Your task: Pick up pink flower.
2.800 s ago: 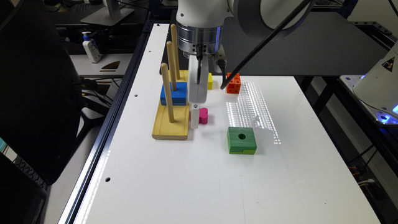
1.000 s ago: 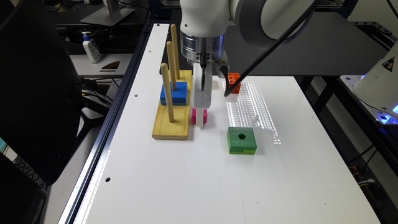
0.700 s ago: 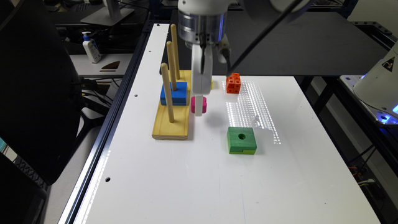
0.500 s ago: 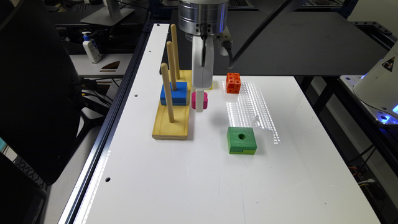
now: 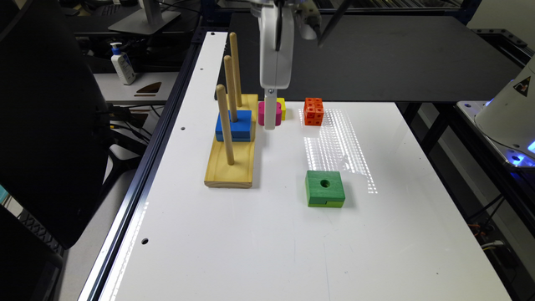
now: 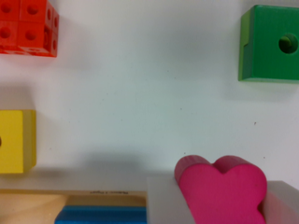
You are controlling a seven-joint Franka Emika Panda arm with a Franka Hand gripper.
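The pink flower (image 5: 262,113) is a small magenta lobed block, held off the white table (image 5: 292,251) with my gripper (image 5: 271,120) shut on it. In the exterior view it hangs beside the wooden peg stand, in front of the yellow block. In the wrist view the pink flower (image 6: 223,190) sits clamped between two grey fingers (image 6: 164,201), and the table surface lies well below it.
A wooden base (image 5: 230,161) with three upright pegs carries a blue block (image 5: 234,124), close to the gripper on the exterior view's left. A yellow block (image 5: 282,108), an orange studded cube (image 5: 313,111) and a green square block (image 5: 324,188) rest on the table.
The gripper closed on the pink flower and has risen steadily, carrying the block up off the table. The other blocks have stayed put.
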